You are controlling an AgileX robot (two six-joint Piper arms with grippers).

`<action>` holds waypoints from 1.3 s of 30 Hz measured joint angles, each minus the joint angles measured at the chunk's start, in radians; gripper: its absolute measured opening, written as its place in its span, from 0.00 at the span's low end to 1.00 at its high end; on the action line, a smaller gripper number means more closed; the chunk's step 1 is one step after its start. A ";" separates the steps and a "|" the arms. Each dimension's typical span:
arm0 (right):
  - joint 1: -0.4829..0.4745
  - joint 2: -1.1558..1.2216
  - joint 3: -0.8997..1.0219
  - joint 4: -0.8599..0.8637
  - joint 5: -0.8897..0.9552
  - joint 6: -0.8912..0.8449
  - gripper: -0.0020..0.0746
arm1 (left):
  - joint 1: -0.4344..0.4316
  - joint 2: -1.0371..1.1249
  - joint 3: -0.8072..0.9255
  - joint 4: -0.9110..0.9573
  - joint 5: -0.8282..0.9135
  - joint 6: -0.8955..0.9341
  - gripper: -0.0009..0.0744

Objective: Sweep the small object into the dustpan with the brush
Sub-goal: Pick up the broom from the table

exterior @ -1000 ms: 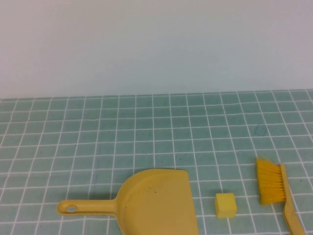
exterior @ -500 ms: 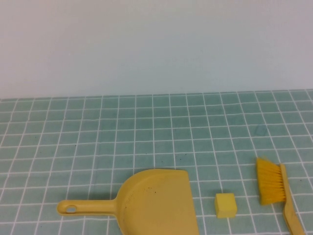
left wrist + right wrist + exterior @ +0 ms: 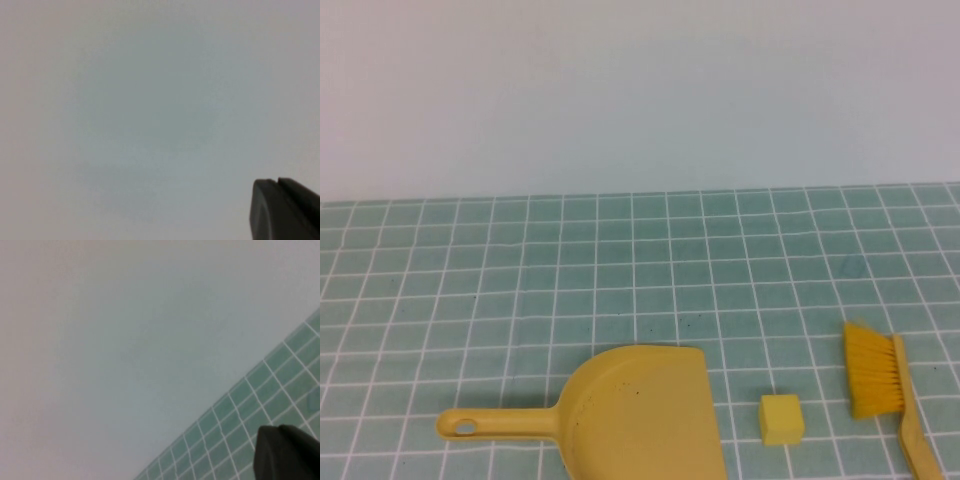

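Nothing moved, left gripper (image 3: 282, 210) closed, right gripper (image 3: 285, 452) closed

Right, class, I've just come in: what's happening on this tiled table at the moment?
Nothing is being handled yet. A yellow plastic dustpan, a small pale-yellow foam cube and a hand brush with orange-yellow bristles lie apart in a row on the green tiled table, the cube between the other two. The left gripper and right gripper are shut, empty, and show only in their wrist views.
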 joint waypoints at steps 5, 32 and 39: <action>0.000 0.018 0.061 0.000 0.004 0.002 0.02 | 0.000 0.014 0.000 -0.715 0.040 0.807 0.01; 0.000 0.030 0.111 0.000 0.084 -0.024 0.02 | -0.104 0.102 -0.005 -1.182 0.525 1.228 0.01; 0.000 0.039 0.006 0.000 0.216 -0.533 0.02 | -0.104 0.211 -0.053 -1.301 0.758 1.305 0.01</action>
